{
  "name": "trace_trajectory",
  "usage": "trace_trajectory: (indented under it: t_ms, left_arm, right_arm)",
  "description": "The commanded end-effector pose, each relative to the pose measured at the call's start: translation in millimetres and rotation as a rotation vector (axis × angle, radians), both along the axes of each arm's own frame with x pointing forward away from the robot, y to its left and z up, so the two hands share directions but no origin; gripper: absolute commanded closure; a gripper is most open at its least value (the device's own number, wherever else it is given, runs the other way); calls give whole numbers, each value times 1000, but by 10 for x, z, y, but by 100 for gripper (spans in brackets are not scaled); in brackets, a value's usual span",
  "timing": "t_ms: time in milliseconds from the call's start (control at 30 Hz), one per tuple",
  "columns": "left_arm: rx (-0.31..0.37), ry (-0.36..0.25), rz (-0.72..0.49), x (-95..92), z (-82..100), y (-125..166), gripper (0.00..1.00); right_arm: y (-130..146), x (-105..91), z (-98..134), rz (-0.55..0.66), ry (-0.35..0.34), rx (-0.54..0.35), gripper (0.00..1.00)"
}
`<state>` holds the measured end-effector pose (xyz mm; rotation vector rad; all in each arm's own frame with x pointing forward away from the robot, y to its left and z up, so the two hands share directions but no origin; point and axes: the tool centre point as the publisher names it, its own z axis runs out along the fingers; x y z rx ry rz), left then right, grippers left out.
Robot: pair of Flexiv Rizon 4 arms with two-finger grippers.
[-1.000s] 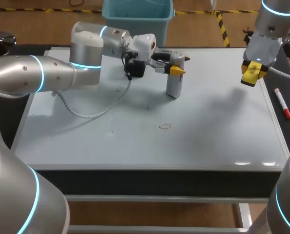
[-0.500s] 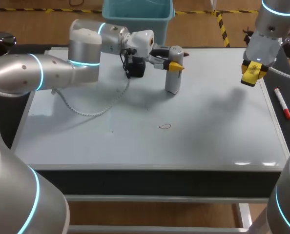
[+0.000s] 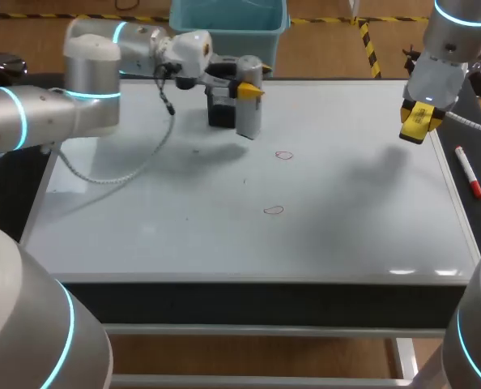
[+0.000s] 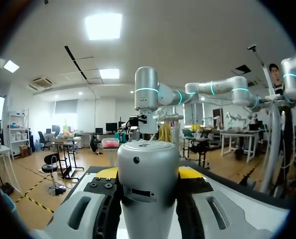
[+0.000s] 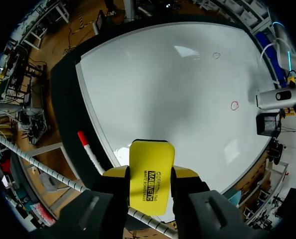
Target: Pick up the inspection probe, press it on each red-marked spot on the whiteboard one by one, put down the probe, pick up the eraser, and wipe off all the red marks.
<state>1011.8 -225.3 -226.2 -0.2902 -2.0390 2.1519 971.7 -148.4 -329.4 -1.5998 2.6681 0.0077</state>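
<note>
The inspection probe (image 3: pixel 249 121), a grey cylinder, hangs upright over the back of the whiteboard (image 3: pixel 143 227), with my left gripper (image 3: pixel 249 89) shut on its top. The left wrist view shows the probe (image 4: pixel 148 184) clamped between both fingers. Two small red marks are on the board: one (image 3: pixel 284 155) just right of the probe and one (image 3: pixel 273 210) nearer the front. My right gripper (image 3: pixel 417 121) hovers above the board's right edge, shut on the yellow eraser (image 5: pixel 150 177). From there both red marks (image 5: pixel 234 105) (image 5: pixel 216 55) and the probe (image 5: pixel 280 97) show.
A black block (image 3: pixel 222 113) stands at the back of the board, just left of the probe. A red marker pen (image 3: pixel 468 172) lies along the right edge, to the right of my right gripper (image 5: pixel 90 149). A cable trails from my left wrist over the board's left part.
My left arm has carried the probe to the left and toward the back, uncovering the red mark it stood on. The right arm has kept still with the eraser.
</note>
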Motion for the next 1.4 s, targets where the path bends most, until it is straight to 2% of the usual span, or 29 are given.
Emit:
trace_trajectory:
  t_ms: [33, 467, 700, 933, 1400]
  left_arm:
    - [22, -7, 148, -305, 89, 558, 100]
    - [21, -32, 328, -494, 115, 1728, 100]
    - [10, -30, 395, -494, 131, 2137, 100]
    - [23, -29, 432, -486, 98, 2294, 100]
    - [37, -21, 441, -478, 79, 2326, 100]
  right_arm:
    - [-3, 6, 6, 2, 1, -4, 100]
    - [-3, 6, 6, 2, 1, -4, 100]
    - [-3, 6, 6, 2, 1, -4, 100]
    - [-3, 6, 6, 2, 1, -4, 100]
    - [-3, 6, 6, 2, 1, -4, 100]
